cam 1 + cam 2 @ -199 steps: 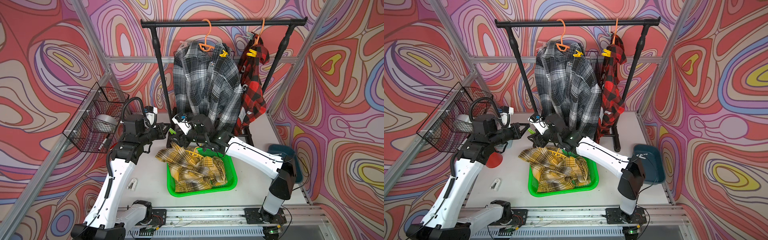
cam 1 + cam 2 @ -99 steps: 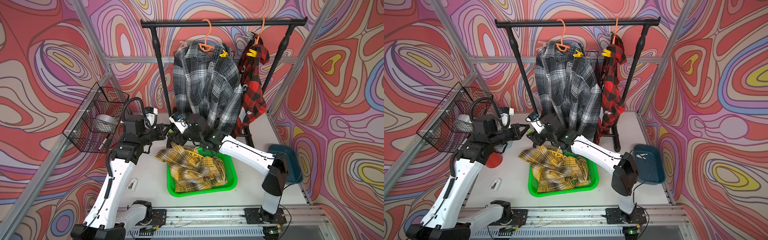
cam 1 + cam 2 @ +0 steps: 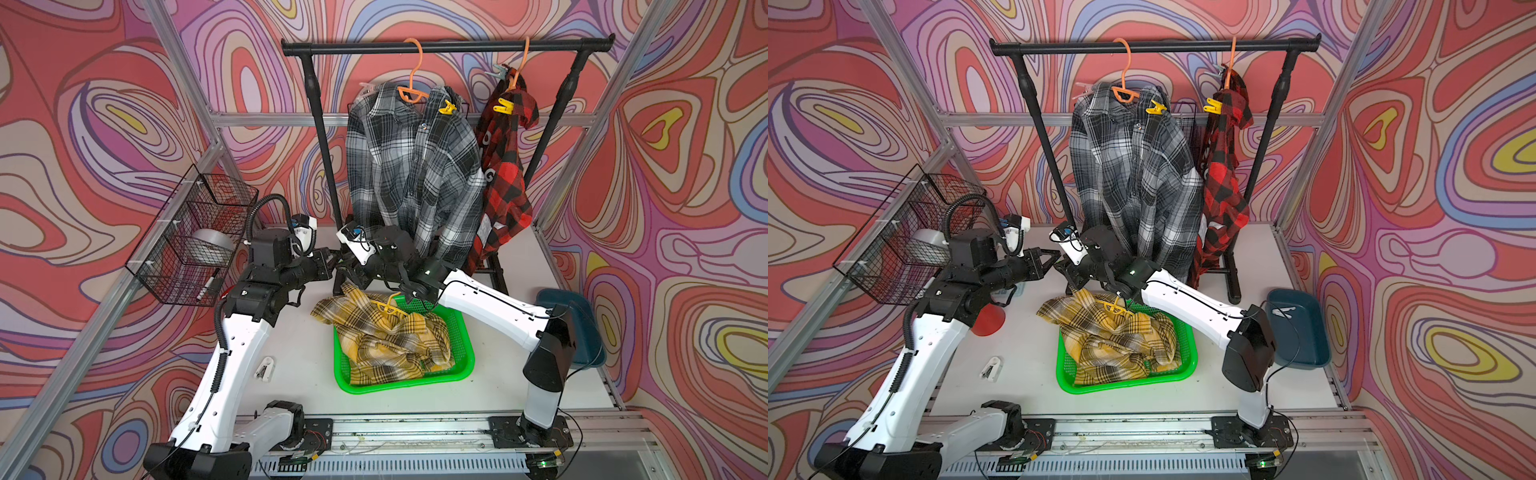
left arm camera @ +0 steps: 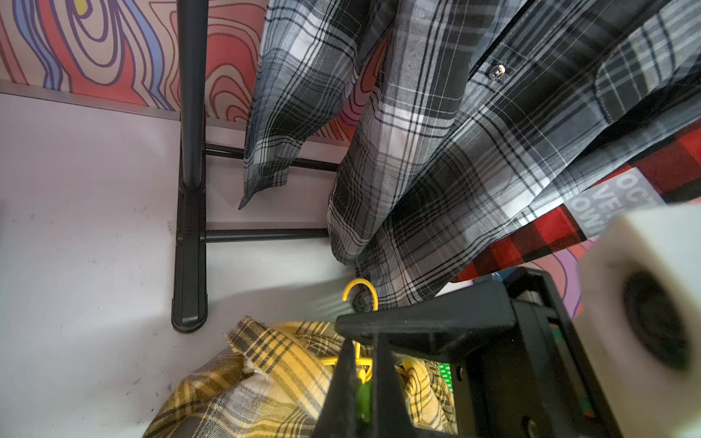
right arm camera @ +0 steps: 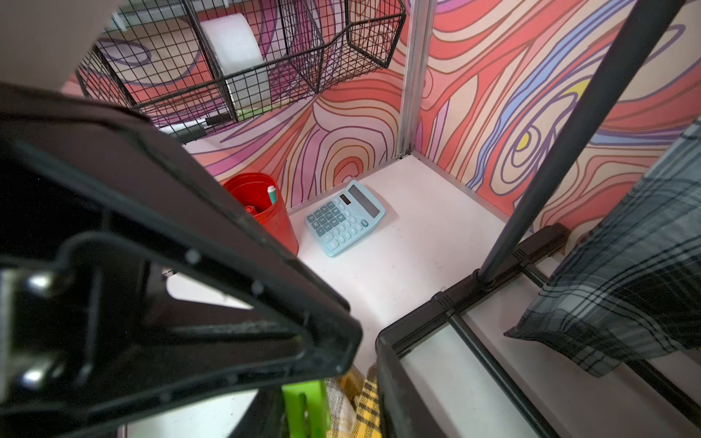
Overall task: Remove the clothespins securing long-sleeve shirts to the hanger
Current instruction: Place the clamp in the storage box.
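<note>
Top views both show the yellow-black shirt (image 3: 390, 336) heaped in the green basket (image 3: 463, 349) toward the surface's front edge. Behind it the left pincer (image 3: 1054, 261) is clamped tight, while the right pincer (image 3: 1070, 277) is partly open. At the far edge, yellow clothespins (image 3: 447, 109) pin the hanging grey shirt (image 3: 411, 174) and red shirt (image 3: 505, 166).

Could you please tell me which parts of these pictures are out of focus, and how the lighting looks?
Right wrist view: the right end effector fills the foreground, blurred, while the blue calculator is sharp. Left wrist view: a white housing close to the lens is blurred; the grey plaid shirt is crisp. Both top views: sharp throughout, even light, only soft shadows on the table.
</note>
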Robot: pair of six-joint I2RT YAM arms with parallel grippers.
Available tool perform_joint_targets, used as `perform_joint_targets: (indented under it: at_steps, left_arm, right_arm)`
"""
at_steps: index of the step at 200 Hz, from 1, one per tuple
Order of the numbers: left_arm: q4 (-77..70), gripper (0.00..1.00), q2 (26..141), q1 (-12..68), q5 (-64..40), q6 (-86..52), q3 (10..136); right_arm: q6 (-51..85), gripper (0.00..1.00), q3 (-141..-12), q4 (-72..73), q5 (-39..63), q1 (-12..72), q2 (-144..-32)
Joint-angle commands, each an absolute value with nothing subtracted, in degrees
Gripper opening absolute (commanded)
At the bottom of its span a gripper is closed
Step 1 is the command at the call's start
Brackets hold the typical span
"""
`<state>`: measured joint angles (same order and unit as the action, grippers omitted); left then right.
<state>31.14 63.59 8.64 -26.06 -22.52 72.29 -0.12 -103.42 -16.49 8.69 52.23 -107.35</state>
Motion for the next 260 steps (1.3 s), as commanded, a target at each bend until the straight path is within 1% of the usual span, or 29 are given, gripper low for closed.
perform_joint_targets:
  at_steps: [1, 49, 85, 123, 133, 145, 160, 168, 189, 214, 226, 260]
  left_arm:
    - [33.13, 0.00, 63.84, 8.91, -26.97, -21.80, 73.83]
    - [32.96, 0.00, 64.06, 8.91, -27.46, -21.85, 74.15]
    - [32.79, 0.00, 64.22, 8.88, -27.68, -21.88, 74.71]
    - [32.30, 0.00, 63.79, 8.88, -26.60, -21.35, 74.62]
    - [32.38, 0.22, 63.33, 8.87, -25.87, -20.81, 74.62]
    - [32.03, 0.42, 62.55, 8.88, -24.38, -20.48, 74.53]
    - [31.47, 0.63, 61.47, 8.87, -22.67, -19.74, 74.27]
    - [31.09, 0.69, 60.88, 8.86, -22.00, -19.28, 74.10]
    - [28.76, 0.77, 59.18, 8.88, -20.65, -18.37, 72.55]
    - [24.19, 0.79, 57.42, 8.78, -19.71, -18.24, 69.54]
    - [22.61, 0.79, 57.09, 8.78, -19.51, -18.05, 68.55]
    - [19.14, 0.81, 57.28, 8.70, -19.18, -16.77, 67.33]
  right_arm:
    - [-0.59, 0.32, -105.38, -16.76, 8.70, 52.25, -108.64]
    - [-0.53, 0.17, -105.50, -16.87, 9.00, 52.21, -108.86]
    - [-0.47, 0.00, -105.29, -17.23, 8.88, 52.28, -108.64]
    - [-0.09, 0.00, -104.27, -17.23, 8.61, 52.26, -107.79]
    - [0.28, 0.00, -103.65, -17.22, 8.38, 52.25, -107.20]
    - [0.59, 0.00, -102.61, -17.31, 7.56, 52.24, -106.18]
    - [1.43, 0.00, -100.54, -17.65, 6.36, 52.23, -104.15]
    - [2.07, 0.00, -99.27, -17.96, 5.46, 52.22, -102.68]
    - [4.01, 0.00, -95.91, -20.73, 1.21, 52.20, -97.64]
    - [7.70, 0.00, -90.22, -26.16, -6.24, 50.70, -90.39]
    - [11.52, 0.00, -86.84, -29.43, -7.84, 47.76, -86.22]
    - [21.10, 0.00, -76.21, -37.89, -6.82, 32.70, -74.06]
